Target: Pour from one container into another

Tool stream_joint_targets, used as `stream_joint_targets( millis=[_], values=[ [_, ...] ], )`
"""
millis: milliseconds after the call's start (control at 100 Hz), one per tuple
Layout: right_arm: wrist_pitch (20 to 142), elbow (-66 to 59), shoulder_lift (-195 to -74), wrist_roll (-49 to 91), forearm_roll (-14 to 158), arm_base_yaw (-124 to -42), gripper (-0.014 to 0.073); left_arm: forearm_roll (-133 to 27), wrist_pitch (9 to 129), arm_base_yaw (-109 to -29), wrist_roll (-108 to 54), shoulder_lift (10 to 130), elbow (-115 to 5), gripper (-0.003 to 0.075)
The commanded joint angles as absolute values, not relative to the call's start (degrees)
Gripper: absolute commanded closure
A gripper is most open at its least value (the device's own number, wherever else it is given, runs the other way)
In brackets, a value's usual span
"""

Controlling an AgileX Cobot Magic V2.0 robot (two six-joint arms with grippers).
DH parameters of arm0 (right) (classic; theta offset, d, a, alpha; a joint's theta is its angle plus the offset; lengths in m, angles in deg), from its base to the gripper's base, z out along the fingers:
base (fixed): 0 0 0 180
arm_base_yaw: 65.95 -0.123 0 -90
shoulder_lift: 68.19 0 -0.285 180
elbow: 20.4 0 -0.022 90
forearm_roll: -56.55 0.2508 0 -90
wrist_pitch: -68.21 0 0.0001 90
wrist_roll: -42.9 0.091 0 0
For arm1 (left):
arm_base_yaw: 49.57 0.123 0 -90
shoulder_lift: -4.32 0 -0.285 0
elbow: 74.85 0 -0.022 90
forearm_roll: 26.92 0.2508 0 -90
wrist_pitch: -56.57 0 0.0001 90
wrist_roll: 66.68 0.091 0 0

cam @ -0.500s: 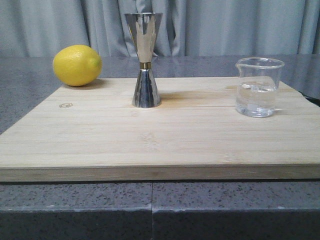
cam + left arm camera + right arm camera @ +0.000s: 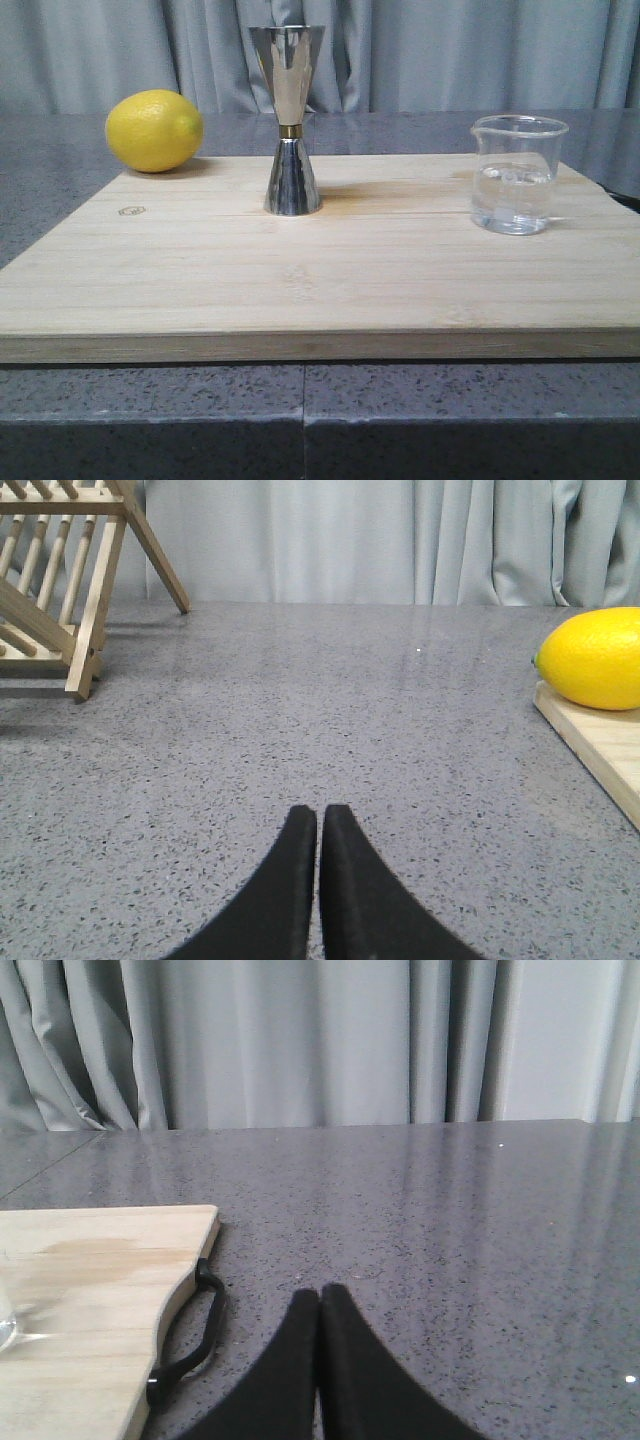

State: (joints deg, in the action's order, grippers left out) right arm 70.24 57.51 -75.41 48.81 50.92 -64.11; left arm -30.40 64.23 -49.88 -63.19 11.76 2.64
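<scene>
**On the bench: beaker and jigger set out, both arms parked off the board**

On a grey speckled bench (image 2: pixel 60 150) lies a wide wooden cutting board (image 2: pixel 320 270), which gives the pour a level working surface. A wooden drying rack (image 2: pixel 60 590) stands well off to the left, out of the way. A yellow lemon (image 2: pixel 154 130) rests at the board's far left corner, touching its edge, and seems to play no part in the pour.

The steel jigger (image 2: pixel 288 120) stands upright near the middle of the board's far side, its open cup facing up, ready to receive. The glass beaker (image 2: pixel 516 175) stands upright toward the far right, well apart from the jigger and partly filled with clear liquid. Its place suggests the right arm is meant to lift it.

The left gripper (image 2: pixel 319 820) hovers over bare bench left of the board, fingers pressed together and holding nothing. The right gripper (image 2: pixel 319 1300) sits likewise beyond the board's right edge, near its black handle loop (image 2: pixel 190 1335), fingers together and empty. Nothing is yet grasped.
</scene>
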Motion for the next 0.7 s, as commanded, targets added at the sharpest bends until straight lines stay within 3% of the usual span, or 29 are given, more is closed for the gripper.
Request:
stream_joint_targets(
  millis=[0,240,470,690],
  values=[
    [65.6,58.0,-74.3,48.6,50.2,-64.2,0.0655,-30.5,59.7,-50.2,-63.5,10.5,4.2,0.0739],
    [65.6,58.0,-74.3,48.6,50.2,-64.2,0.0655,-30.5,58.0,-50.2,-63.5,10.5,4.2,0.0739],
    [61.7,57.3,-74.3,48.6,49.5,-64.2,0.0655,-33.2,48.7,-50.2,-63.5,10.5,3.4,0.0739],
    [75.2,46.8,-75.8,48.6,49.5,-64.2,0.0655,-37.3,55.1,-50.2,-63.5,10.9,-3.9,0.0739]
  ],
)
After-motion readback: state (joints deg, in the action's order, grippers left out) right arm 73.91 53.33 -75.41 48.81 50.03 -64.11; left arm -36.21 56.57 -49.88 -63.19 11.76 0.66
